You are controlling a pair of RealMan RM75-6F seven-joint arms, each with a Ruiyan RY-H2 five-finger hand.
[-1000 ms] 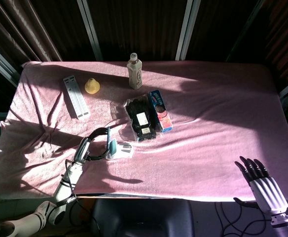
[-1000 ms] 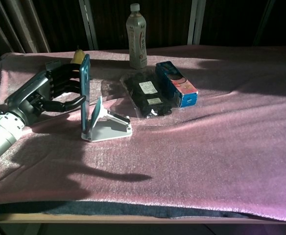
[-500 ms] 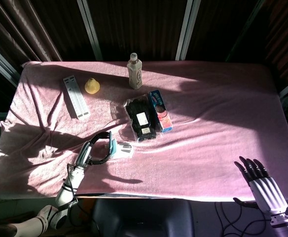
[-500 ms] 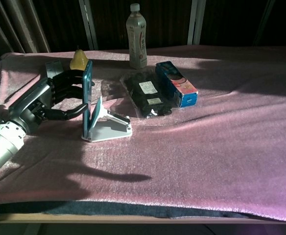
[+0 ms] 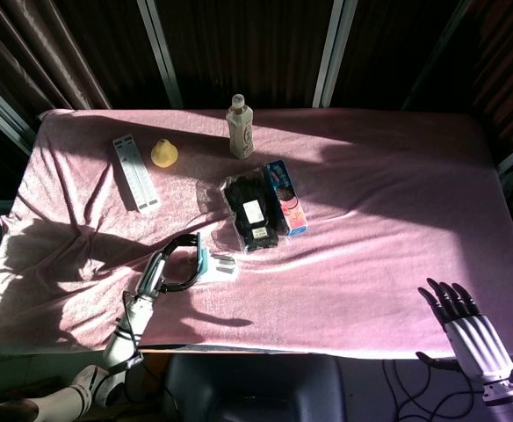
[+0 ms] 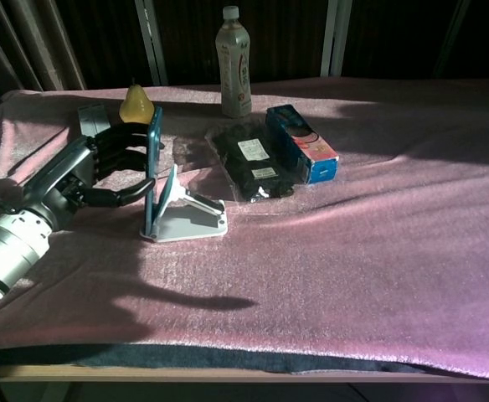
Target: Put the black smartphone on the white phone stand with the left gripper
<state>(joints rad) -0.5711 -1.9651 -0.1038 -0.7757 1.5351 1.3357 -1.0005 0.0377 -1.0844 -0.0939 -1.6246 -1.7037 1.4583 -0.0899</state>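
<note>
Since the sun cuts in hard, the pink cloth [image 5: 371, 220] over the tabletop is half glare, half shadow, with dark curtains and pale window bars across the top. Lower left, the left hand [image 6: 94, 172] grips the phone [image 6: 153, 167] upright, its bottom edge at the stand [image 6: 186, 219]. Bottom right in the head view, the right hand [image 5: 467, 330] holds nothing, fingers apart.

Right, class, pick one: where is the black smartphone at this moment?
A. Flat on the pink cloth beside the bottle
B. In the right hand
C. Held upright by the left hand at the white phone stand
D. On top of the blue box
C: the left hand grips the black smartphone upright, its lower edge at the white phone stand.
</note>
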